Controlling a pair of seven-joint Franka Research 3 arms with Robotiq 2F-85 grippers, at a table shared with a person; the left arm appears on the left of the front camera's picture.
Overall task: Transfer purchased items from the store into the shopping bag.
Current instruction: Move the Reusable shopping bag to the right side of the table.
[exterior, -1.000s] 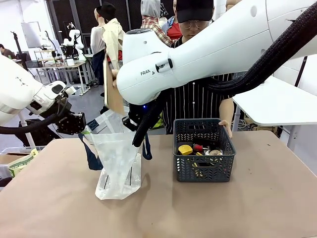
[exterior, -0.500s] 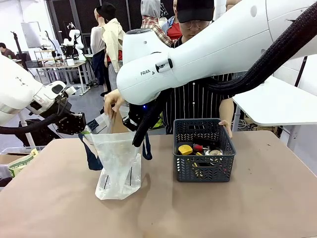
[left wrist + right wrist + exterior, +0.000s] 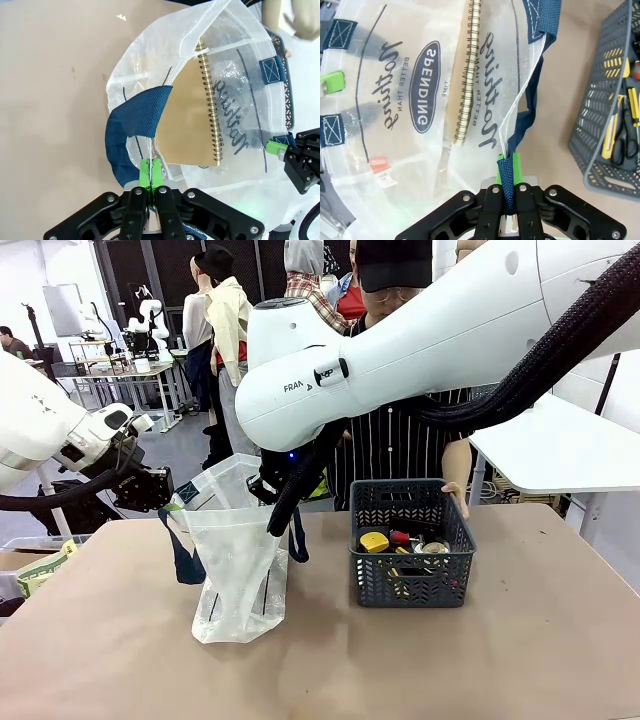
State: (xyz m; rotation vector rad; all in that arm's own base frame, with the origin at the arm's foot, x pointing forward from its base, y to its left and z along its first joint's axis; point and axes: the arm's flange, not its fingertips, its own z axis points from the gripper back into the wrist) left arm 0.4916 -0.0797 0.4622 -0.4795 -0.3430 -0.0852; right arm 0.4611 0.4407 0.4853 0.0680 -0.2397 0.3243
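1. The left gripper (image 3: pixel 150 169) is clenched on the shopping bag (image 3: pixel 238 560) at its rim. The right gripper (image 3: pixel 509 167) grasps the bag's navy handle (image 3: pixel 543 15), spreading the mouth.
2. A tan spiral notebook (image 3: pixel 192 117) lies inside the bag.
3. The next step is probably loading another item from the basket (image 3: pixel 410 590) on the tabletop, which calls for a steady, open bag.

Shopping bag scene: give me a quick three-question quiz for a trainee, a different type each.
1. True or false: the tan spiral-bound notebook is inside the translucent white plastic shopping bag.
2. What does the right gripper pinch? A the bag's dark navy strap handle; B the notebook; C nothing.
3. Fill in: the left gripper is ___ on the bag's rim.
Key: 1 true; 2 A; 3 shut.
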